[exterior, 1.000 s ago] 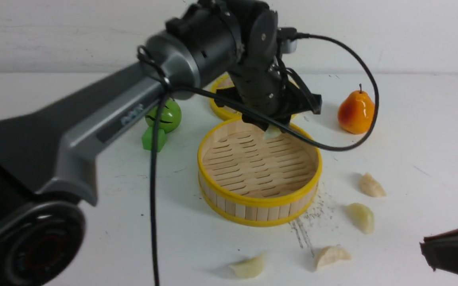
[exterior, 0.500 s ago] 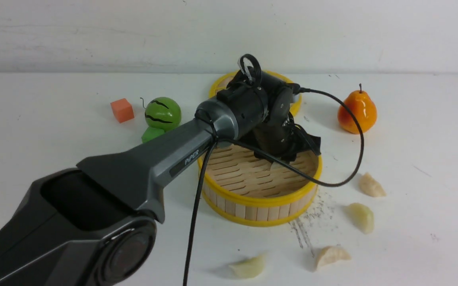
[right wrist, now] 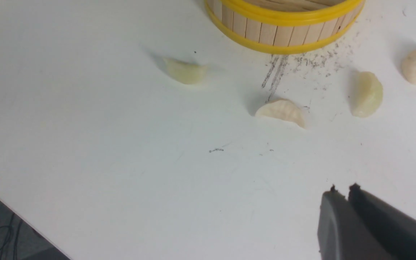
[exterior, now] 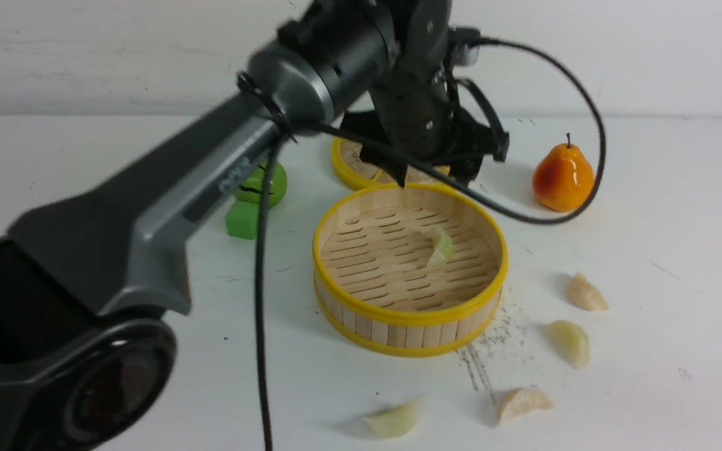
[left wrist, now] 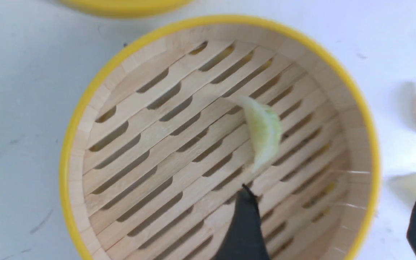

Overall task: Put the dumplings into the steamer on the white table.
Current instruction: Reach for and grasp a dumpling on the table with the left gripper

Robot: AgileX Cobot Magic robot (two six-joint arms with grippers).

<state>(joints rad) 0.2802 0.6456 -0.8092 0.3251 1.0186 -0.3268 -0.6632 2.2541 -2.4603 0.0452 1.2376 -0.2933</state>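
The steamer stands mid-table with one greenish dumpling lying loose on its slatted floor. My left gripper hangs open above the steamer's far rim, empty. From the left wrist, the dumpling lies apart from the spread gripper, inside the steamer. Several more dumplings lie on the white table in front and to the right of the steamer, such as one and another. My right gripper is shut and empty over bare table, short of the nearest dumpling.
An orange pear stands back right. A green striped ball and a green cube sit left of the steamer. The flat lid lies behind it. A black cable hangs from the left arm. The table's near edge shows.
My left gripper went down into the steamer, opened and let go of the dumpling, then rose again. The right gripper has slid out of the front view.
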